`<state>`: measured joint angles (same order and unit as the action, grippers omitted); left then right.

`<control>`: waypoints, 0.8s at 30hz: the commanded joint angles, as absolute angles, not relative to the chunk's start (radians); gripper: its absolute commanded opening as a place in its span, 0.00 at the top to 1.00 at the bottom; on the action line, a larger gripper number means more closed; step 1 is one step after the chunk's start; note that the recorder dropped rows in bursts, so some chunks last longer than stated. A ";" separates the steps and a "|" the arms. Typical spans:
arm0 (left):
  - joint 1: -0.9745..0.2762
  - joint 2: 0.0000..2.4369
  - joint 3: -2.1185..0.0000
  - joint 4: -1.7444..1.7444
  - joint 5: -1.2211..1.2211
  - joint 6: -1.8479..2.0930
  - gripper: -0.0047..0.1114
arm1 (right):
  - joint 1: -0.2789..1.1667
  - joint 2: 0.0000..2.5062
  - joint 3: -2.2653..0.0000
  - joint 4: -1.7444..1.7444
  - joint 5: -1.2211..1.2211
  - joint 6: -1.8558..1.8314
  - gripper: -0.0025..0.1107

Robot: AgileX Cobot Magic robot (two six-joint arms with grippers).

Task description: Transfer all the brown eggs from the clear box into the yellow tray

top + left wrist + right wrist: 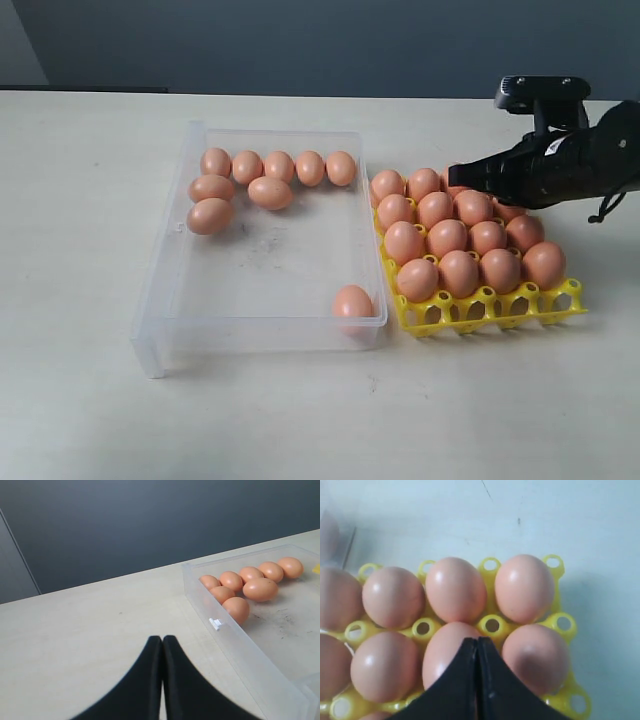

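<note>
**Nine brown eggs in the box**

I see brown eggs point(270, 192) in the clear box point(165, 300). At far left, five have their long axes near-far and three lie crosswise; one sits near-right. Over the yellow tray point(470, 312) my right gripper point(452, 177) is pinched shut and empty, like my left gripper point(162, 640).

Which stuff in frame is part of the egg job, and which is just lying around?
Job: brown eggs, nine in the clear box; yellow tray, front row full; right gripper, shut above the tray.
Lying about: only the table; left gripper idle, shut, off beside the box.
</note>
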<state>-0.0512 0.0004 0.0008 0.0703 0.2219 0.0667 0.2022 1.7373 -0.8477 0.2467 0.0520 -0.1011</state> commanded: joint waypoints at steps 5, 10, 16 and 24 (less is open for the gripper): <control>-0.052 0.000 0.000 0.070 0.207 0.064 0.96 | 0.201 1.748 -0.910 0.249 0.025 -0.102 0.98; -0.052 0.000 0.000 0.070 0.207 0.064 0.96 | 0.201 1.810 -0.974 0.249 0.133 -0.102 0.98; -0.052 0.000 0.000 0.070 0.207 0.064 0.96 | 0.201 1.840 -0.984 0.256 0.165 -0.102 0.98; -0.052 0.000 0.000 0.070 0.207 0.064 0.96 | 0.201 1.871 -0.984 0.259 0.169 -0.102 0.98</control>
